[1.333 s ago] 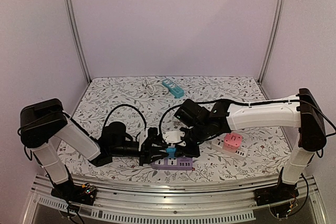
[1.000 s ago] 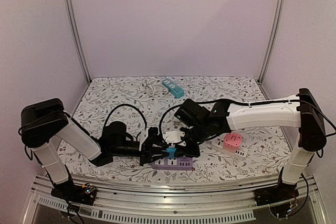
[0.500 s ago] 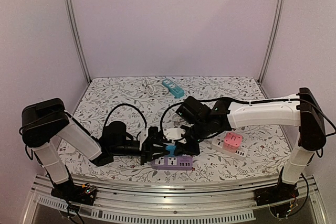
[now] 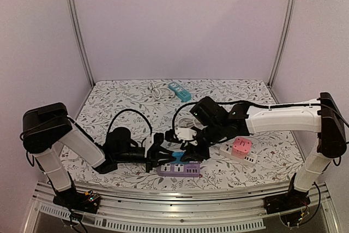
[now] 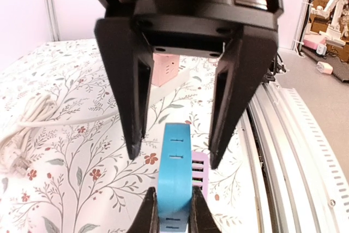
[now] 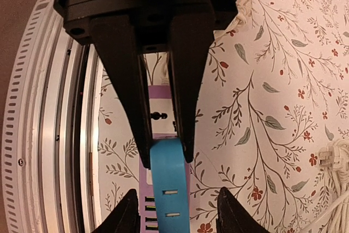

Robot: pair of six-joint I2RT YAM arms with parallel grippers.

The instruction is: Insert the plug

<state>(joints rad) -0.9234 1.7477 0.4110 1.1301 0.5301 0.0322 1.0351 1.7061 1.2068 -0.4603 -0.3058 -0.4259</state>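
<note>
The pins of the blue plug adapter are hidden, but it has not gone in. It is held above the purple power strip, at the near edge of the table. From above, both black grippers cover most of it.

The left gripper is closed tight on the blue plug adapter, one finger on each side. The right gripper faces it with its fingers wide open. They sit on either side of the adapter with a gap each way, and they hold nothing.

A bundled white cord lies just behind the grippers. From above, the right arm partly hides it.

Off to the right sits a pink cube socket on a white power strip.

Far back lie a teal power strip and a coiled white cable, small and hard to see.
</note>
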